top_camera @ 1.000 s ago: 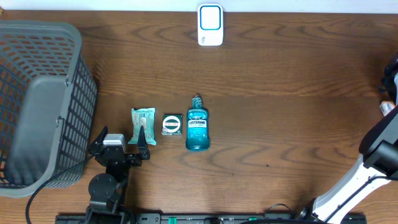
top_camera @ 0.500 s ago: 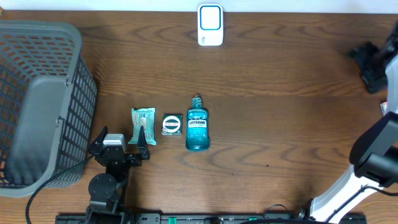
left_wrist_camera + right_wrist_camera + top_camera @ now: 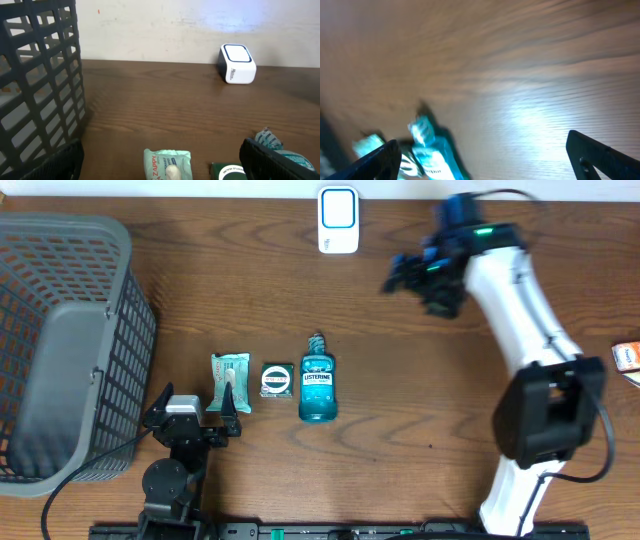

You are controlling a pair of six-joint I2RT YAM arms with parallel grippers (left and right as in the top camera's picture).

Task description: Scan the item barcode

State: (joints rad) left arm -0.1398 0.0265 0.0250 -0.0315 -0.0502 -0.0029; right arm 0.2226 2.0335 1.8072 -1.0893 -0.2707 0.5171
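Far left in the overhead view stands the grey mesh basket [image 3: 60, 340]. Just beside its near corner sits my left gripper [image 3: 194, 400], its 2 fingers spread wide and gripping nothing. 1 finger overlaps the near end of the green wet-wipes packet [image 3: 230, 378] from above; I cannot tell whether it touches.

The packet lies flat, its long axis running from the near edge toward the far edge. Next to it on the right is a small round-labelled floss pack [image 3: 276, 380]. Then comes the blue Listerine bottle [image 3: 317, 387], also lying flat, label up, long axis near-to-far, cap pointing at the far edge and roughly toward the white scanner [image 3: 338, 220]. The scanner stands at the table's far edge, well apart from all 3 items.

Right of the scanner hangs my right gripper [image 3: 418, 280], blurred, above bare wood. Its wrist view shows both fingers wide apart and empty, with the bottle below left. An orange box [image 3: 628, 357] peeks in at the far right.
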